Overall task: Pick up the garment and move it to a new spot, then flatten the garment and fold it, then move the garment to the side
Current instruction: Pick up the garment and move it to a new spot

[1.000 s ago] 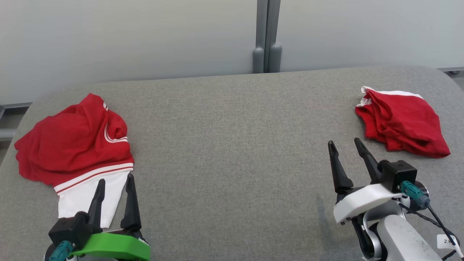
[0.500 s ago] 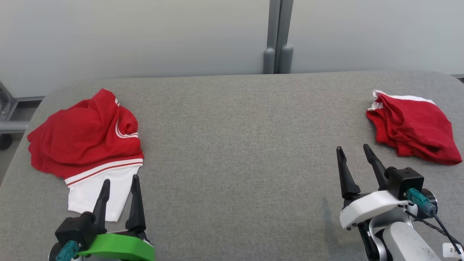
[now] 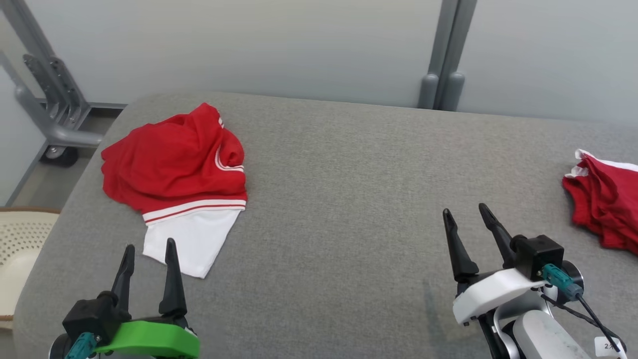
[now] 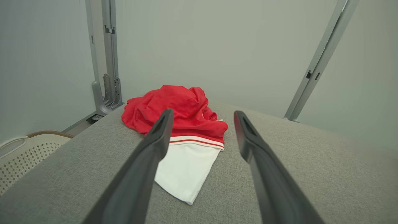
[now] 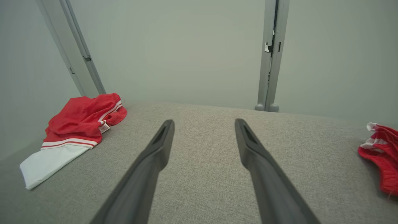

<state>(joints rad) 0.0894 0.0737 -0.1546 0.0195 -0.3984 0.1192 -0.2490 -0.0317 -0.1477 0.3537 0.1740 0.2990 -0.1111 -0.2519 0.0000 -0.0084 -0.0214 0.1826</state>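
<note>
A crumpled red garment (image 3: pixel 172 164) with a white striped panel lies at the back left of the grey table (image 3: pixel 339 199); it also shows as the garment (image 4: pixel 178 113) ahead of the left fingers and as the garment (image 5: pixel 79 119) at left in the right wrist view. My left gripper (image 3: pixel 148 248) hovers open just short of its white end, nothing between the fingers. My right gripper (image 3: pixel 466 210) stands open over bare table, far from it. A second red garment (image 3: pixel 605 204) lies bunched at the right edge, seen too as the red garment (image 5: pixel 381 152).
A pale perforated basket (image 3: pixel 17 244) stands off the table's left edge, seen also as the basket (image 4: pixel 28 152). A grey metal frame (image 3: pixel 47 99) with a castor is behind the left corner. Grey wall posts (image 3: pixel 443 60) rise behind the table.
The whole head view has swung left, so the camera turned: both garments shifted right in the picture and the basket and frame came into sight. Both grippers stay open.
</note>
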